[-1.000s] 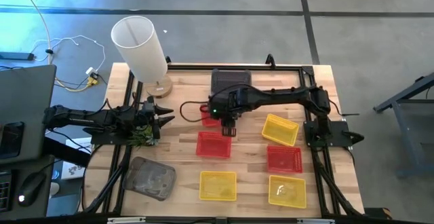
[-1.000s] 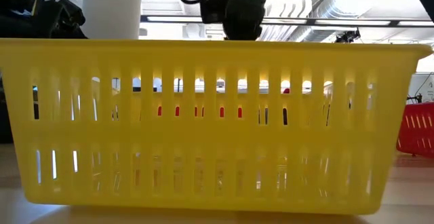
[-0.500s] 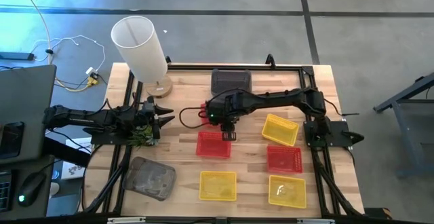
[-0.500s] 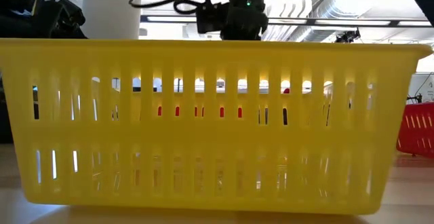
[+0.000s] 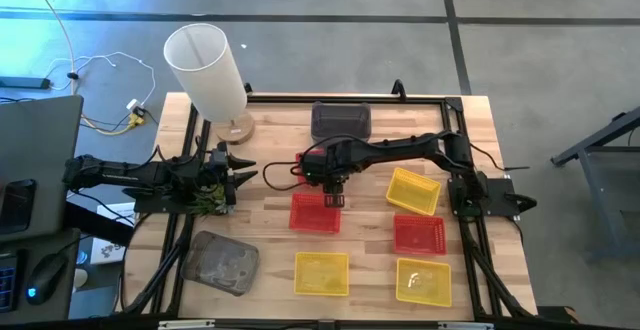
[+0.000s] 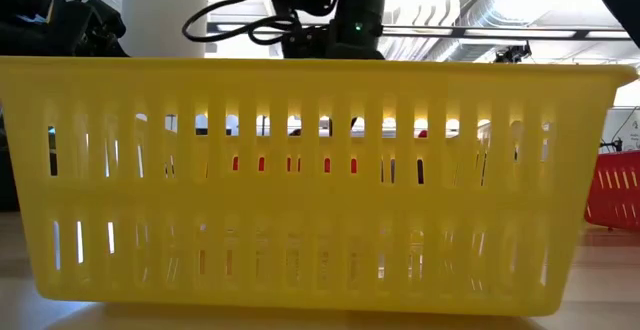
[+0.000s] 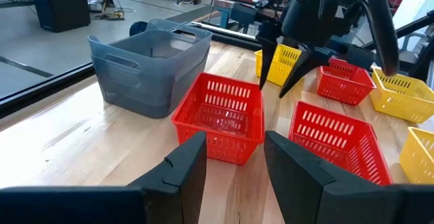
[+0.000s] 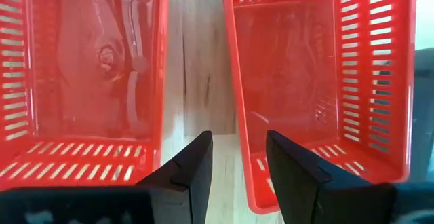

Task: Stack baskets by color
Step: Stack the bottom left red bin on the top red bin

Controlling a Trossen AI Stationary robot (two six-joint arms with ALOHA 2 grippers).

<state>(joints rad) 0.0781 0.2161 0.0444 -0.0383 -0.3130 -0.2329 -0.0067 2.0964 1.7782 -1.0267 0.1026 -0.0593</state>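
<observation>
I see the right claw [image 5: 335,192] open, empty, above the gap between two red baskets [image 8: 88,81] [image 8: 319,81]; the left claw [image 5: 243,167] waits open at the counter [image 5: 270,240] edge.

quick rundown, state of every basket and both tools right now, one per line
left tool: open, empty, at the table's left edge
right tool: open, empty, above the gap between two red baskets
two red mesh plastic baskets mid-table: upright, side by side, unstacked
third red basket: upright, alone
three yellow mesh plastic baskets: upright, unstacked
dark grey plastic basket: upright at the far edge
second grey basket: near the front-left corner
</observation>
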